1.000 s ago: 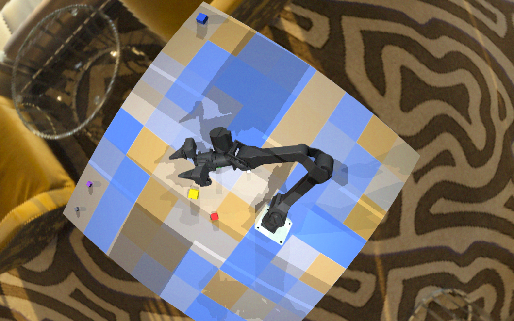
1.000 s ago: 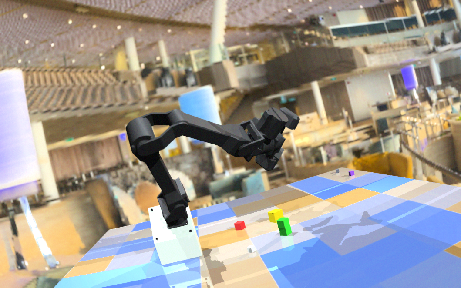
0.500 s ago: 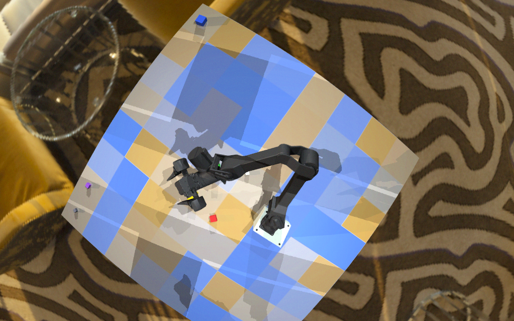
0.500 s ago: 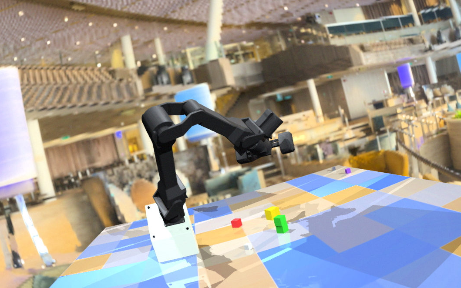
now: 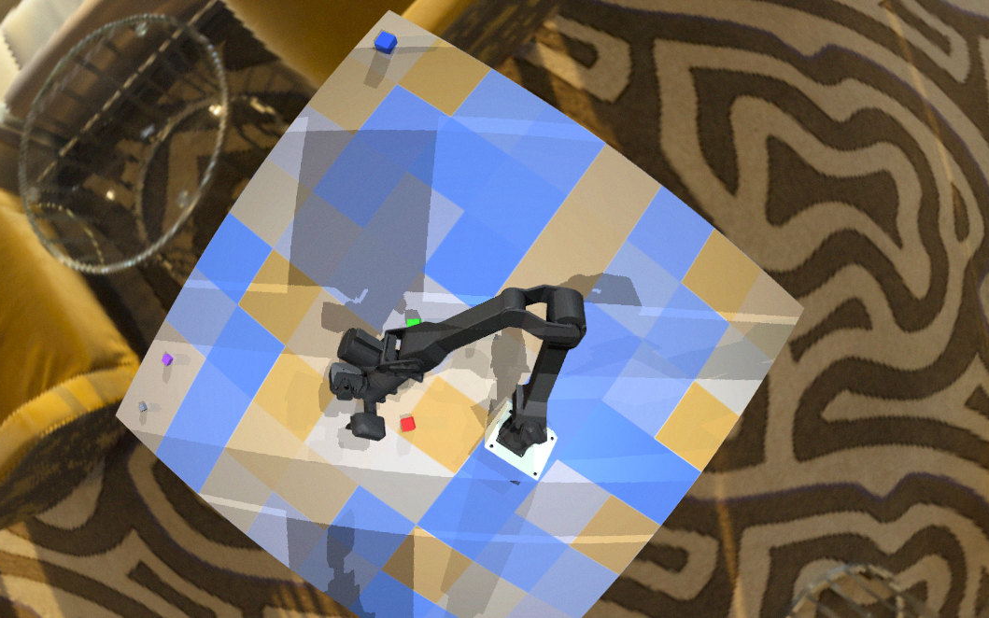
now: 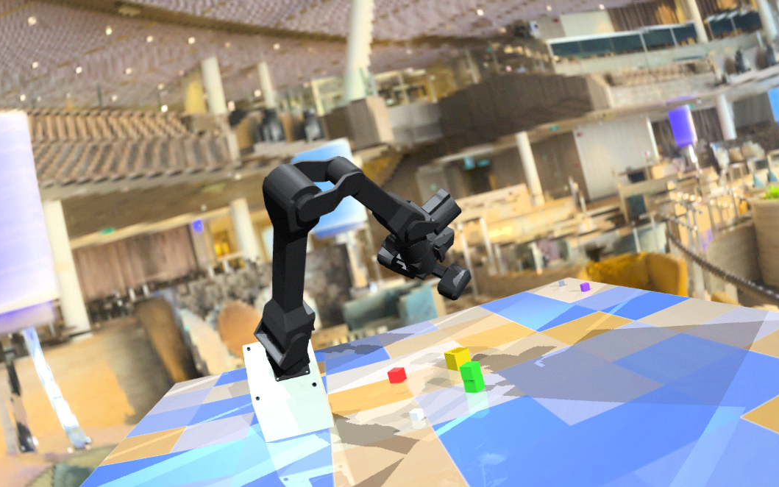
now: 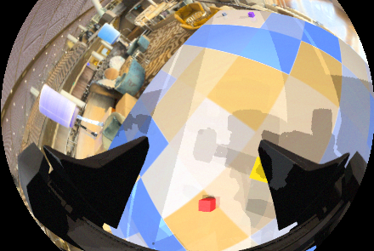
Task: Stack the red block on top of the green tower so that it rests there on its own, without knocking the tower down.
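Nothing of the stacking looks done: the small red cube (image 6: 396, 374) sits on the patchwork desk (image 6: 622, 387), apart from the two-block green tower (image 6: 471, 376), while the black gripper (image 6: 435, 265) hangs high above them, spread wide and empty, with pickup and placement left.

Top view: arm (image 5: 474, 318) hides yellow block, most of green tower (image 5: 413, 321)

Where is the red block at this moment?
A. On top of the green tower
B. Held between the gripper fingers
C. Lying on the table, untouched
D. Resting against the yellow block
C: the red block lies alone on the table, apart from the green tower, with the open gripper high above.
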Motion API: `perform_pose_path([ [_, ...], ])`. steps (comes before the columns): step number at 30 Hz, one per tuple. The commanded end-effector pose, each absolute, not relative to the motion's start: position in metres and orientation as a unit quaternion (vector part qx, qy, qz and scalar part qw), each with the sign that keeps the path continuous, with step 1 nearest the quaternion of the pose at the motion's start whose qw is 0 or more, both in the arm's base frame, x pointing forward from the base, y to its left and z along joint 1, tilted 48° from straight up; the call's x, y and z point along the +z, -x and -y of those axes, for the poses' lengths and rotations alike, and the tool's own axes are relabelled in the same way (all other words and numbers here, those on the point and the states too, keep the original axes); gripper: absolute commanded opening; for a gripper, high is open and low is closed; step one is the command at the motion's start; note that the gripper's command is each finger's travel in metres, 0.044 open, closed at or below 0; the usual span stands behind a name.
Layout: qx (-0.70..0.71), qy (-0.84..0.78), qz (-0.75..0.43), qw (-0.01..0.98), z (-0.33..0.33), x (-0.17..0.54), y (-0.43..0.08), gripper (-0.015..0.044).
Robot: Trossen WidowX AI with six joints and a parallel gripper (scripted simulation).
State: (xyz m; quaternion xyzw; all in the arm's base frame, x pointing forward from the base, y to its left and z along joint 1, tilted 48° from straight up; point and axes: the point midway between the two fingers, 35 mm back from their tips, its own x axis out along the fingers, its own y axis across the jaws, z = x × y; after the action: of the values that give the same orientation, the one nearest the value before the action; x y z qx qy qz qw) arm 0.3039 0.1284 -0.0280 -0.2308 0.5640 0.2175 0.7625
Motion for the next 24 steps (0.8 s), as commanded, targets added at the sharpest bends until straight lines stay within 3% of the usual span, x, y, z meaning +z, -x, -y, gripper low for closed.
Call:
perform_pose_path([
  [1, 0.153, 0.193, -0.611, 0.752, -0.126, -0.043, -0.29, 0.044],
  [13, -0.081, 0.104, -0.682, 0.72, -0.115, -0.075, -0.249, 0.044],
  [24, -0.299, 0.06, -0.644, 0.702, -0.099, -0.09, -0.217, 0.044],
])
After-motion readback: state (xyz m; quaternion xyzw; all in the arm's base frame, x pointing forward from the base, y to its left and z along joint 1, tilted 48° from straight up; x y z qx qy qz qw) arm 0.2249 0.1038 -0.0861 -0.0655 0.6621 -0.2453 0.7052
